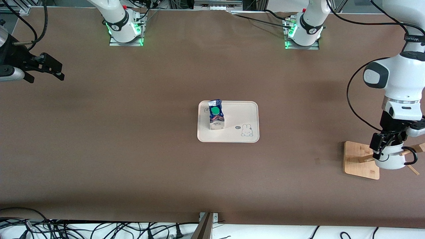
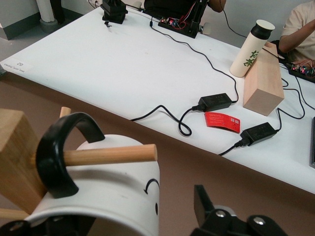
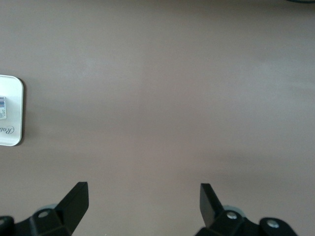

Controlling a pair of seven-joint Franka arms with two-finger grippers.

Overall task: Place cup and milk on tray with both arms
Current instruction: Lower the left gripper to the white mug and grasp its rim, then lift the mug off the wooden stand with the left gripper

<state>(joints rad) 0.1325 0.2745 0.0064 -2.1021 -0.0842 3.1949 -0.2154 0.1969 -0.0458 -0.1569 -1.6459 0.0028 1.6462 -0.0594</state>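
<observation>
Cup (image 1: 391, 160) white with black loop handle, hung by that handle on a peg of wooden rack (image 1: 360, 159) at the left arm's end of the worktop (image 1: 132, 149); black drawn marks on its side in the left wrist view (image 2: 98, 196), peg through the handle. Left end effector (image 1: 385, 146) down at the cup, one finger (image 2: 204, 201) outside the wall, the other out of sight; not yet clamped, merely straddling.

Milk (image 1: 216, 114) upright on tray (image 1: 232, 137), green cap up, standing toward the right arm's end of it, bunny drawing in the tray corner nearer the front camera and toward the left arm's end. Tray near mid-worktop, well apart from the rack.

Right end effector (image 1: 49, 68) waiting above the right arm's end of the worktop, fingers (image 3: 76, 199) spread apart and holding nothing; tray corner (image 3: 12, 110) visible in the right wrist view.
</observation>
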